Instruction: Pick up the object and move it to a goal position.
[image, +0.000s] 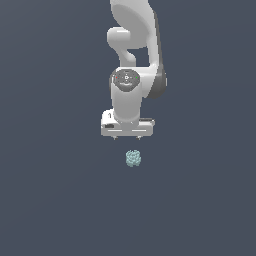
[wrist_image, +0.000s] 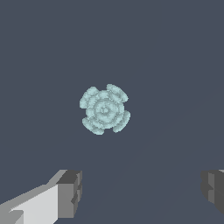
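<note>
The object (image: 133, 158) is a small pale teal-blue bumpy blob lying on the flat dark grey surface, free of any contact. In the wrist view the object (wrist_image: 104, 109) shows as a rounded rosette of lumps. My white gripper (image: 127, 137) hangs above it, a short gap away and slightly toward the exterior view's left. Its fingers (wrist_image: 69, 192) stand wide apart with nothing between them, so the gripper (wrist_image: 142, 190) is open. The object sits ahead of the fingertips rather than between them.
The white arm (image: 135, 55) rises behind the gripper toward the top of the exterior view. A plain dark grey surface (image: 50, 200) fills everything else.
</note>
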